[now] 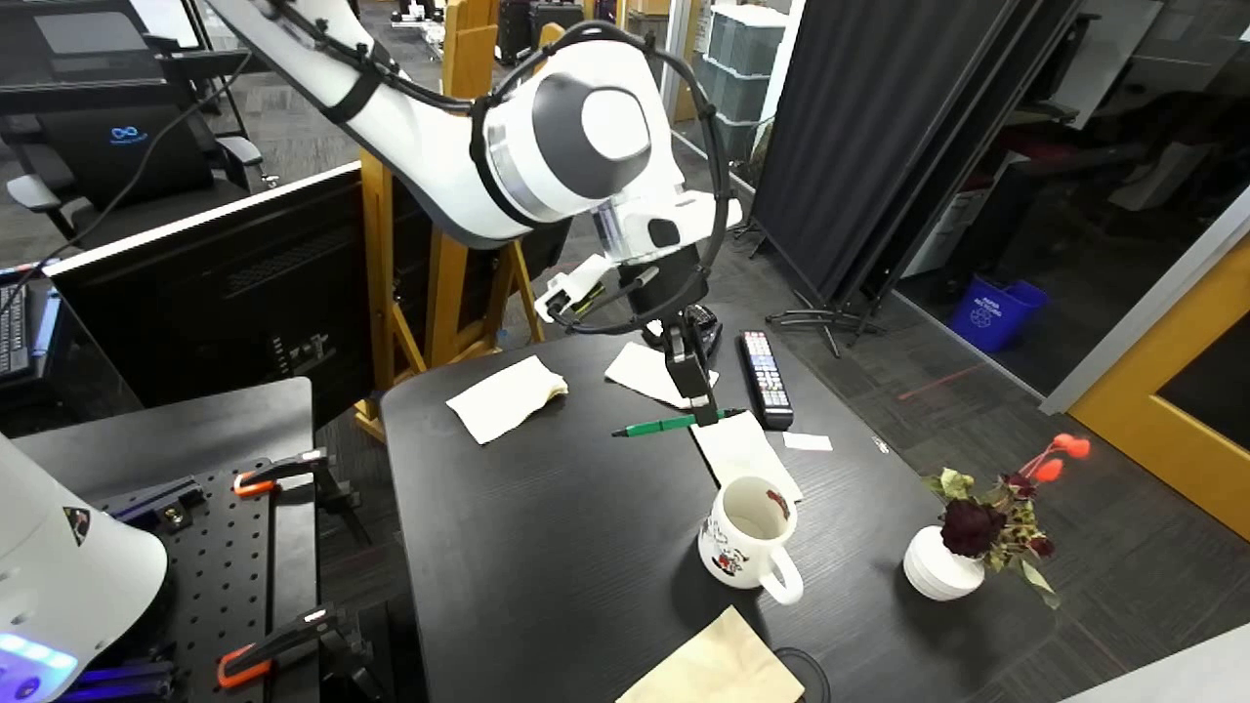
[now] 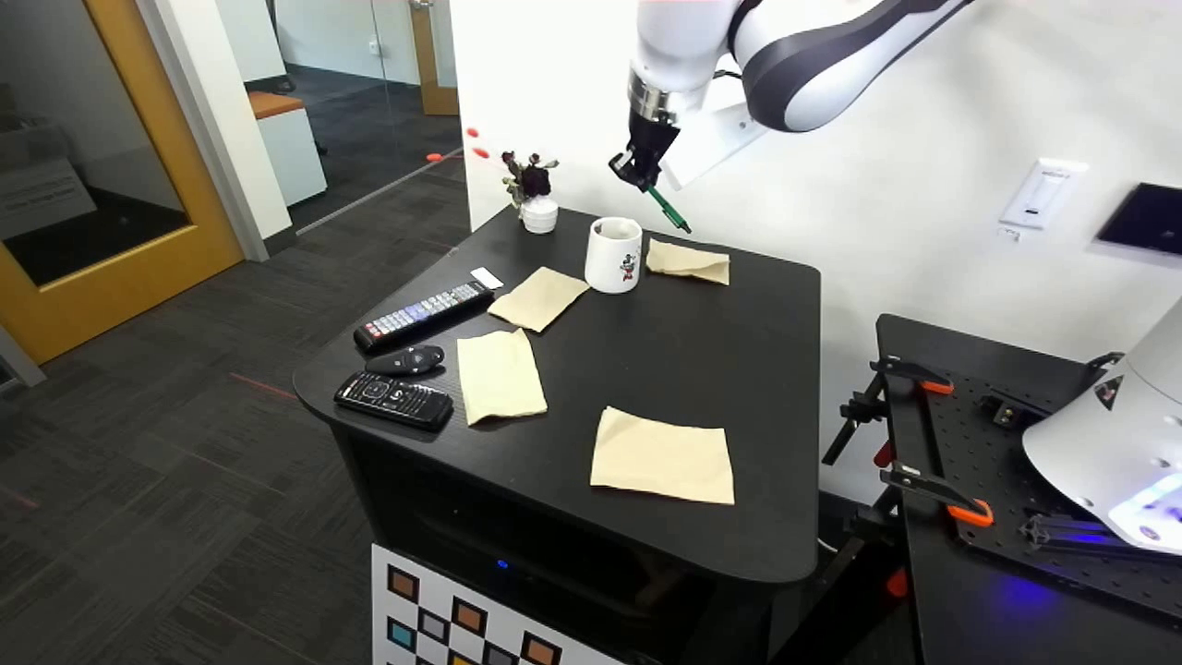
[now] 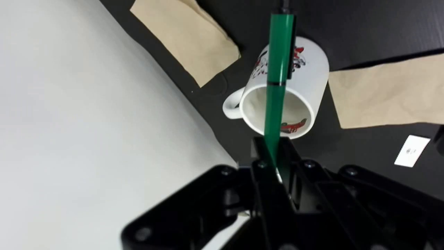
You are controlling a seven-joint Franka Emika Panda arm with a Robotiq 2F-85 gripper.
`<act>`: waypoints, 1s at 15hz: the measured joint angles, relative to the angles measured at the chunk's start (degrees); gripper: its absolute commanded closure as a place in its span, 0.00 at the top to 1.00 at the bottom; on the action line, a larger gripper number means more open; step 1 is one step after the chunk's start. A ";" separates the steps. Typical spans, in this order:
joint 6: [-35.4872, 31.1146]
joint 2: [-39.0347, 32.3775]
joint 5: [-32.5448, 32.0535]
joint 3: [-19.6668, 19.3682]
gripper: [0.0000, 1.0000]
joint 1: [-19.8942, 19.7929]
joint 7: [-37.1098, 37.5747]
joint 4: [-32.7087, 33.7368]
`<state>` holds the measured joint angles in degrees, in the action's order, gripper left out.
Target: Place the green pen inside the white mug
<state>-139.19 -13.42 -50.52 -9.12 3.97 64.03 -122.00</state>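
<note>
An office-like room with lab gear: in an exterior view, a black office chair [image 1: 107, 161] with pale armrests [image 1: 34, 192] stands at ten o'clock, a blue plastic recycling bin [image 1: 996, 312] at three. At eight, orange-tipped black clamps [image 1: 283, 640] grip a black perforated board [image 1: 225, 576].

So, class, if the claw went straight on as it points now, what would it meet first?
Likely the white mug: the claw, gripping the green pen, points down toward it; depth leaves the exact spot unclear.
</note>
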 measured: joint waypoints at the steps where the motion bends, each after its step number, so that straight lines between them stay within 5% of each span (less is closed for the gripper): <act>1: 0.00 -0.25 -3.91 0.00 0.03 0.17 4.58 0.20; 8: 4.01 -1.88 -29.78 1.21 0.03 0.53 36.33 1.87; 15: 16.24 -4.01 -38.63 5.10 0.03 0.37 54.75 2.32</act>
<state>-122.94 -17.43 -89.15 -4.03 4.33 118.77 -119.68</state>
